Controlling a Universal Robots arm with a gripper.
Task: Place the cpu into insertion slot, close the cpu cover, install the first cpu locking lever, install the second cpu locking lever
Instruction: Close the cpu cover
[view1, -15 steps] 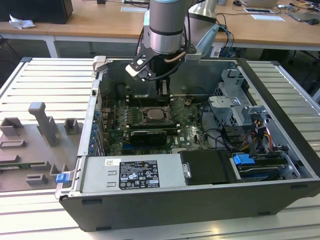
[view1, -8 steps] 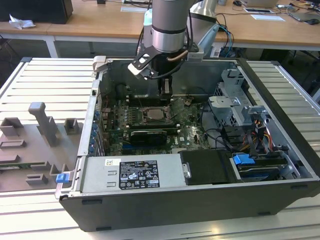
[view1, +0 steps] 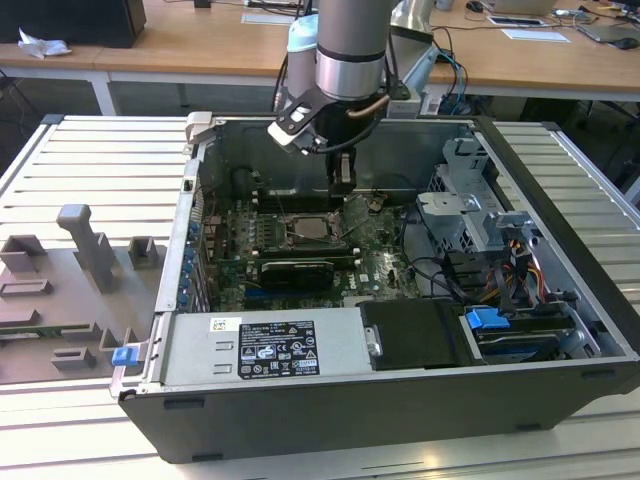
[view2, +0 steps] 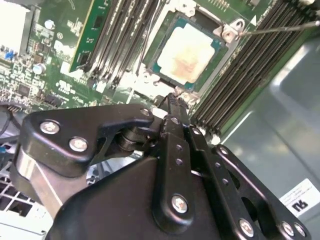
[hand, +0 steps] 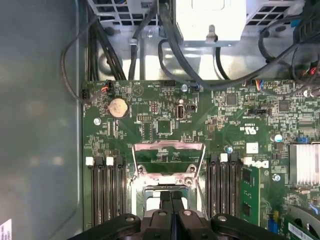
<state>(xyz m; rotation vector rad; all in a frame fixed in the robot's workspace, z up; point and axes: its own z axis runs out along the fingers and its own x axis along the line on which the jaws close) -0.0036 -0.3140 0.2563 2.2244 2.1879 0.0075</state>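
The cpu (view2: 190, 50) is seen seated in the insertion slot (view2: 226, 34) of the motherboard (hand: 165, 107), its pale face left bare. The cpu cover (hand: 167, 148) is swung open, with green board showing through its cut-out. The gripper (view2: 172, 98) is held just beside the slot's edge, jaws pressed together with nothing between them. Whether the tips touch the board cannot be told. In the first wrist view the slot is largely hidden behind the jaws. A thin locking lever (view2: 280, 29) is cut off at the picture's edge.
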